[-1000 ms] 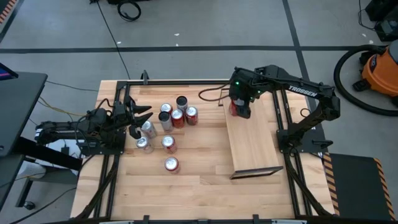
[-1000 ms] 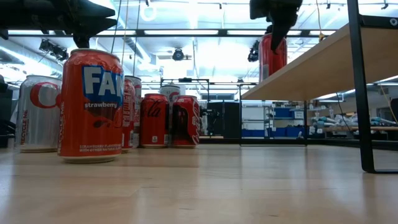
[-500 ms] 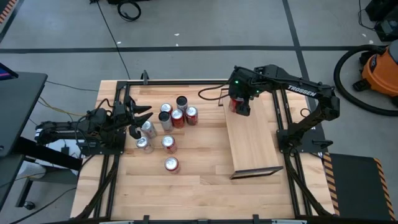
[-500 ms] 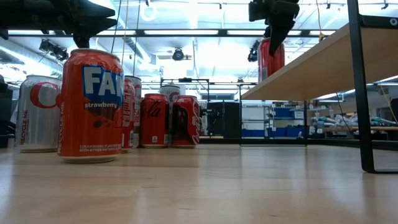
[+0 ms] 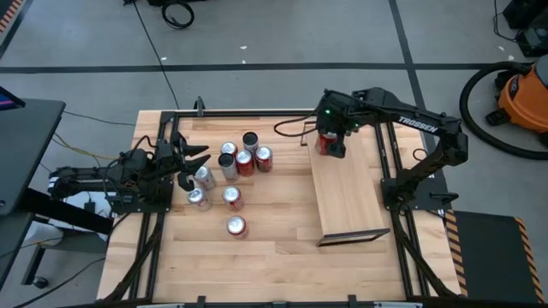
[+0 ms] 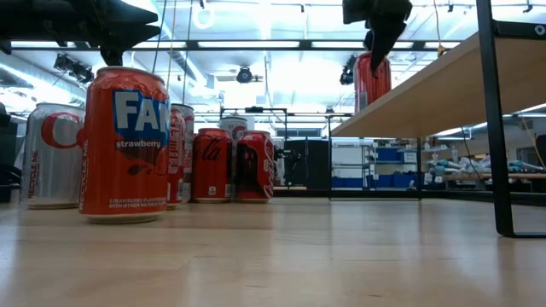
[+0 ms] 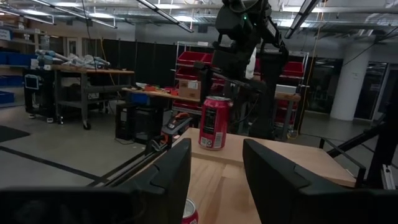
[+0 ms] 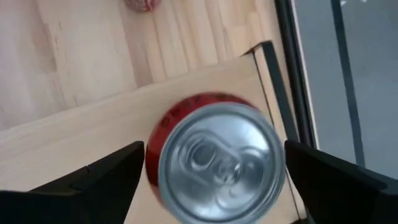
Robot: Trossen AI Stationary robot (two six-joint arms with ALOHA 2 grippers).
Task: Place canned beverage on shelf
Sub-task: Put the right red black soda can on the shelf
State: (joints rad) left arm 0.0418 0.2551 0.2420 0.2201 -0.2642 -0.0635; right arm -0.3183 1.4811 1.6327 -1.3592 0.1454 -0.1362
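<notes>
The release step was judged to be in hand: a red aluminium beverage can (image 5: 323, 145) was seen standing upright on the flat light-wood shelf board with dark end rims (image 5: 349, 201), at its end toward the upper middle of the high frame. The right hand (image 8: 211, 171) was held directly over the can with its fingers (image 8: 99, 177) spread wide on either side and clear of the metal, nothing being gripped. A straight lift away from the can was judged to be called for next, without its rim being clipped. The gap between fingers and can was shown only by the right wrist view; the can's seating on the raised board was shown by the low view (image 6: 372, 81). The left hand (image 5: 190, 158), partly open and empty, was parked by the cluster of red and silver cans (image 5: 229, 175) on the plank surface (image 5: 274, 222) at left.
</notes>
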